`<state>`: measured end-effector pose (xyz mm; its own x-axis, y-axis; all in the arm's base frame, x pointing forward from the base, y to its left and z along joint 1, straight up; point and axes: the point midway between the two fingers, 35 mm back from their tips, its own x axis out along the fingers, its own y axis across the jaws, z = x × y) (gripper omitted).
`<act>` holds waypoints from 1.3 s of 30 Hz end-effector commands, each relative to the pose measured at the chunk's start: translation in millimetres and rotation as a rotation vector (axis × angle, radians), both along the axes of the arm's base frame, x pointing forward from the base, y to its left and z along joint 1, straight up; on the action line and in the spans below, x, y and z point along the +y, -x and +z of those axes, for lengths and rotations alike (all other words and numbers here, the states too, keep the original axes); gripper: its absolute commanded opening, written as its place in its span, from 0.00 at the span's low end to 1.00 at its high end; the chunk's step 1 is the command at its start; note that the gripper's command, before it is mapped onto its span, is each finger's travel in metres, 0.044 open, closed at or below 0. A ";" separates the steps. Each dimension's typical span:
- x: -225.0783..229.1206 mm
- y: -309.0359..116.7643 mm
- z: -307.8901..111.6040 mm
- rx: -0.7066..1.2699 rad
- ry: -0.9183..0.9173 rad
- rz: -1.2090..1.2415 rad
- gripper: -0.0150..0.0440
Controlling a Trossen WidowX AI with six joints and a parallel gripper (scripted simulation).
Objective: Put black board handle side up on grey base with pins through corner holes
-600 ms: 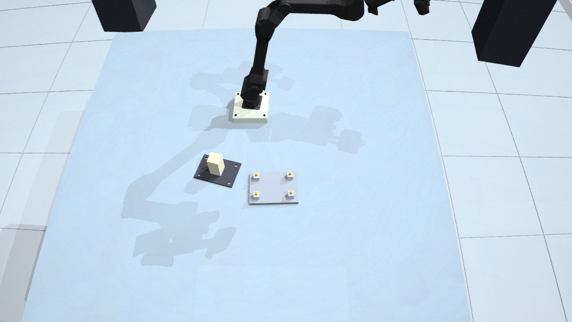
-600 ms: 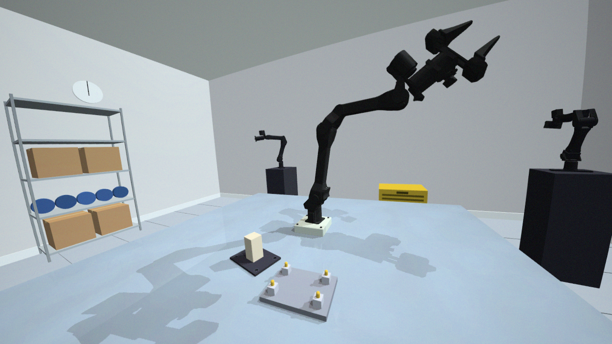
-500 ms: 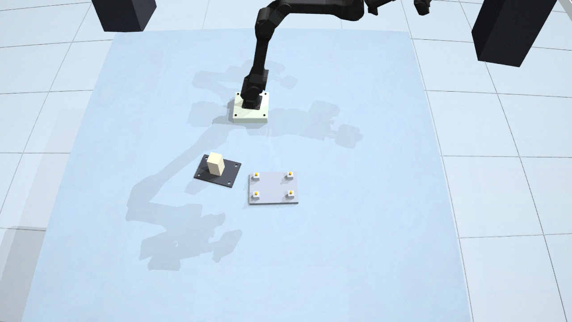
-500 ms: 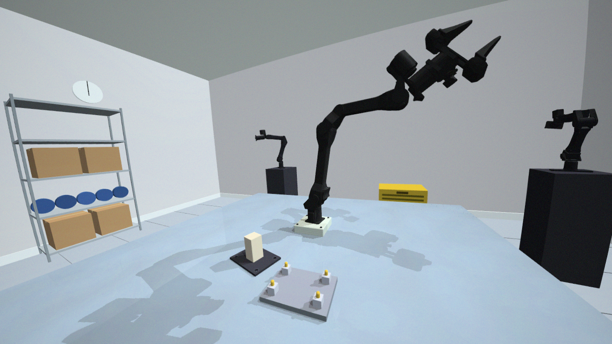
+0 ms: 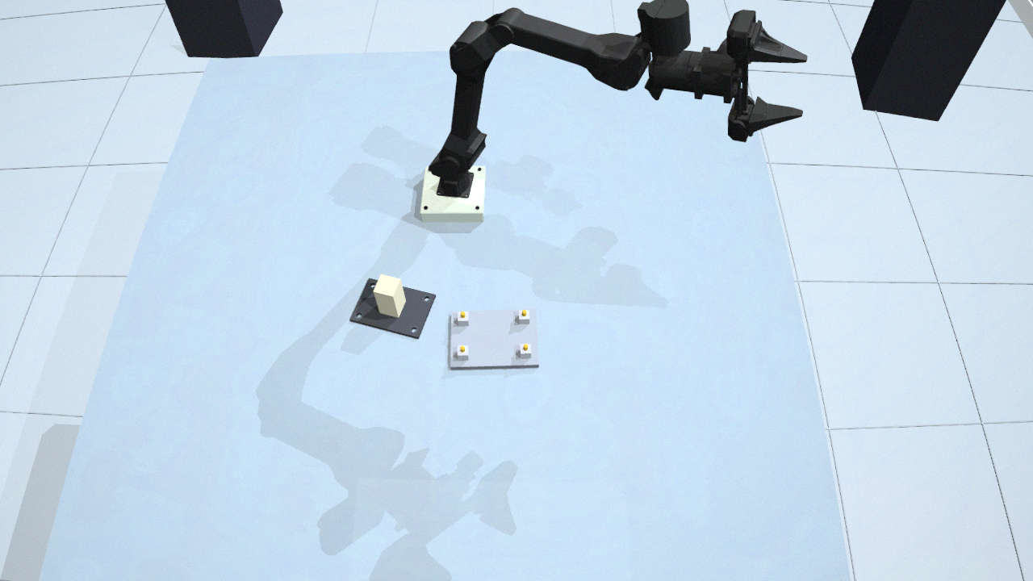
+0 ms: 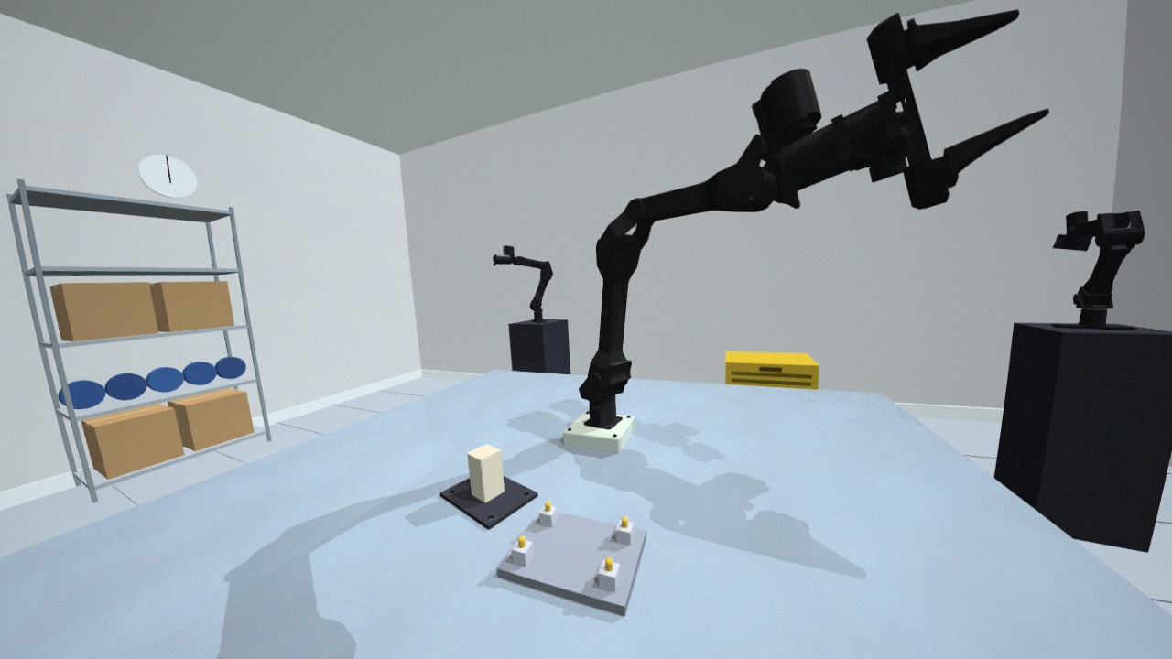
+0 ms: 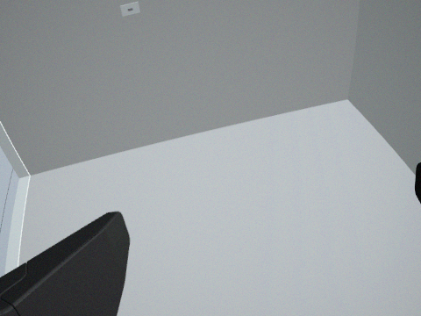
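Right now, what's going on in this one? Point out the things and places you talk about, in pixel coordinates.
Nothing is being handled. The arm's hand [image 5: 803, 85] [image 6: 1032, 61] is open and raised, well away from the parts, with nothing between its fingers. The black board [image 5: 411, 311] [image 6: 510, 494] lies on the table, handle [image 5: 389, 296] [image 6: 484, 473] up, beside the grey base [image 5: 494, 333] [image 6: 569, 550]. All four gold pins on the base are bare, so the board still has to be picked up and set on the posts.
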<state>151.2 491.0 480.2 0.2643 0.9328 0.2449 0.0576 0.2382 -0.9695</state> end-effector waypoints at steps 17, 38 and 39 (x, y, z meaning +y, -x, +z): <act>-196.3 -231.0 -167.8 0.944 0.208 -0.647 1.00; -509.3 -193.6 -310.5 2.052 -0.243 -1.605 1.00; -521.3 -183.6 -314.3 2.106 -0.287 -1.654 1.00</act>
